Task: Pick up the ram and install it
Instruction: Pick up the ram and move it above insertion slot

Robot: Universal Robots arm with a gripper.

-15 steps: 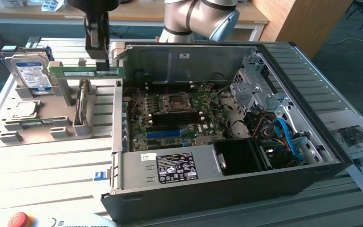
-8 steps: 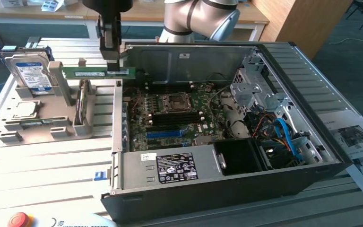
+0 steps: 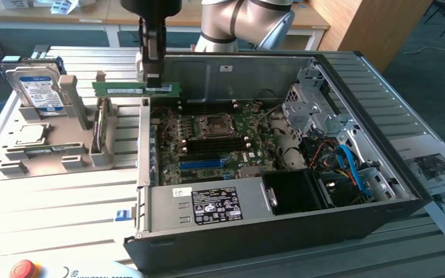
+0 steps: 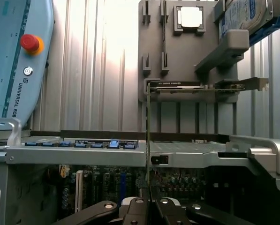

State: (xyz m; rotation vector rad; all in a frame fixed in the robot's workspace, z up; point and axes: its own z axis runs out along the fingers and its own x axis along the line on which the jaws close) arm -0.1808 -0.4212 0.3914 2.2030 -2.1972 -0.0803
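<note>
My gripper (image 3: 154,80) hangs from the dark arm and is shut on the ram (image 3: 126,88), a slim green stick with a white sticker. The ram is held level in the air, over the left wall of the open computer case (image 3: 141,145), between the grey holder (image 3: 53,156) and the motherboard (image 3: 215,139). In the wrist view the ram (image 4: 148,131) shows edge-on as a thin line rising from my gripper (image 4: 148,205), whose fingers (image 4: 136,206) are pressed against it. The motherboard (image 4: 130,180) lies below the case rim there.
The grey holder carries a blue-labelled hard drive (image 3: 37,87) and a square silver processor chip (image 3: 30,134). Inside the case are a power supply (image 3: 207,205), a drive cage (image 3: 315,110) and blue cables (image 3: 354,168). A red stop button (image 3: 23,268) sits at the front; papers (image 3: 439,174) lie at the exterior view's right.
</note>
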